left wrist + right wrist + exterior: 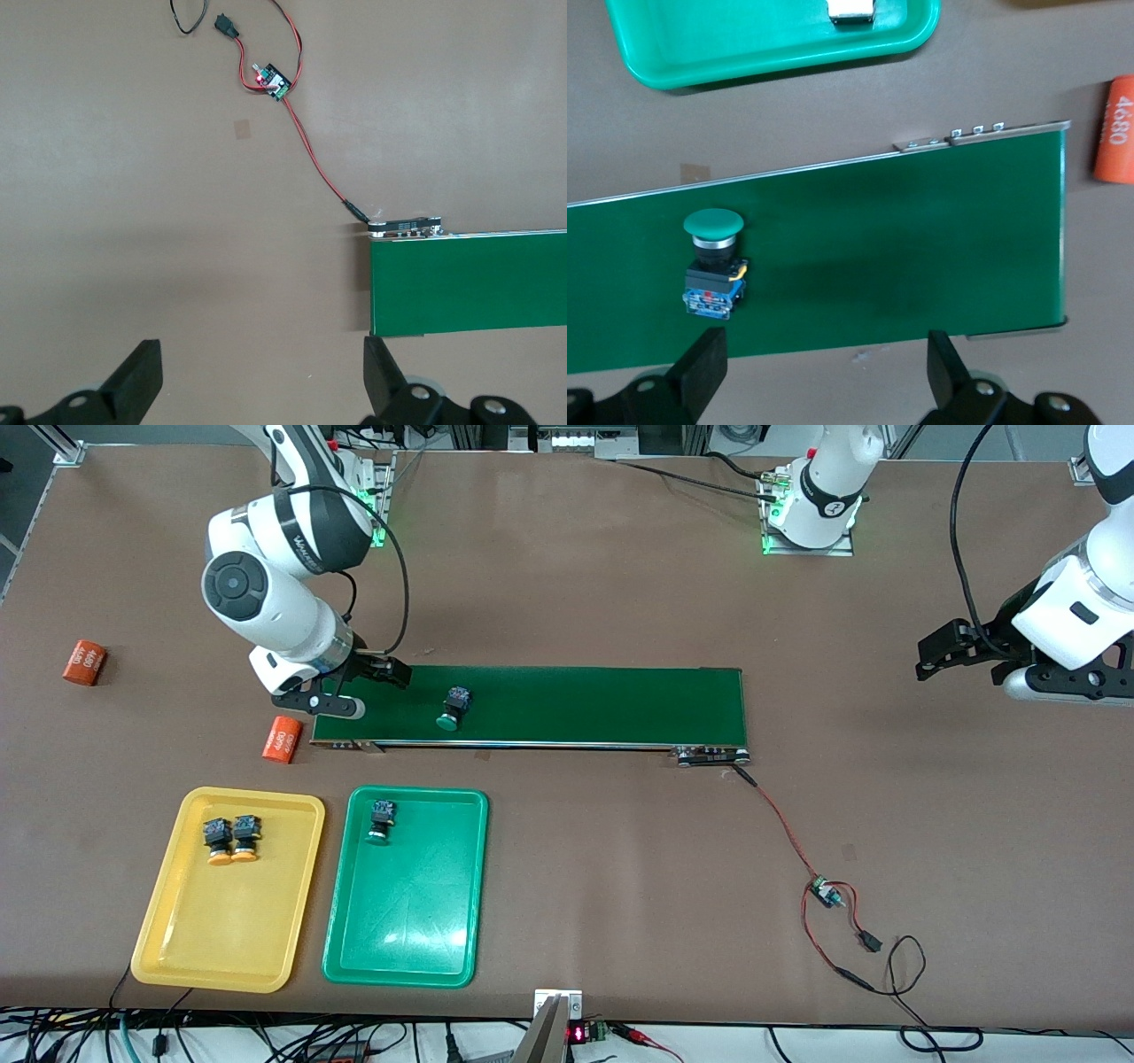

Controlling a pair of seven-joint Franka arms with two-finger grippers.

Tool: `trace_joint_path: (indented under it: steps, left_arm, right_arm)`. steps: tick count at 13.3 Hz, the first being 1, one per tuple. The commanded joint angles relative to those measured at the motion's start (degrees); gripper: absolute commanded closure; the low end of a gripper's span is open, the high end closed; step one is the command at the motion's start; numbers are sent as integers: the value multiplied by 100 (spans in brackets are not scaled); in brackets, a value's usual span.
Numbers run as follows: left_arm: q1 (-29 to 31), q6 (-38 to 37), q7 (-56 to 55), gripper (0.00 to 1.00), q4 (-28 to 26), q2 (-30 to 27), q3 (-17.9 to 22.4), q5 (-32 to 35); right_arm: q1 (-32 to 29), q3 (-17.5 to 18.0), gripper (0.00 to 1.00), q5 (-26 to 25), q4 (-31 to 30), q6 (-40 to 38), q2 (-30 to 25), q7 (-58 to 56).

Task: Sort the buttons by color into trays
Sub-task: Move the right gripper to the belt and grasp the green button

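1. On the long dark-green conveyor belt [532,707], toward the right arm's end of the counter [620,850], lies the last unsorted button: a small push-button switch with a black-and-blue body and a round dark-green cap [454,710], tipped on its side with the cap pointing toward the front camera.
2. Two yellow-orange-capped buttons [232,840] already rest side by side in the shallow yellow plastic tray [168,948]; one green-capped button [381,820] sits in the shallow green plastic tray [407,957] next to it.
3. Over the belt's end, the right pincer [354,689] hangs with its jaws spread wide and nothing between them; the button on the belt is near but not yet between the fingers.
4. Well apart from the trays, the left pincer [961,657] waits, also wide and empty, above bare counter near the belt's motor end.
5. To do the pick well, I judge the right pincer should centre over the squarish body rather than the rounded cap, come down until the fingers straddle it, then close.
6. Two orange cylinders with white lettering [282,740] lie nearby and are best left alone.
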Motion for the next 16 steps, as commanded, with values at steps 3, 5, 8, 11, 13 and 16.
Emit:
trace_joint_path:
  steps: [3,5,8,11,13,16]
  left_arm:
    - [1,-89,-26,0,54,-38,-5,-83]
    - [1,-89,-26,0,54,-38,-5,-83]
    - [1,-89,-26,0,54,-38,-5,-83]
    - [1,-89,-26,0,54,-38,-5,-83]
    - [1,-89,-26,0,54,-38,-5,-83]
    - [1,-89,-26,0,54,-38,-5,-83]
  right_arm:
    - [-21,177,0,104,-441,779,-204,379]
    - [-3,177,0,96,-511,973,-134,554]
    - [111,177,0,69,-652,1342,-20,862]
    - [269,177,0,-149,-652,1615,235,1082]
    - [269,177,0,-641,-652,1633,341,1109]
    - [252,169,0,-686,-643,1686,481,1117]
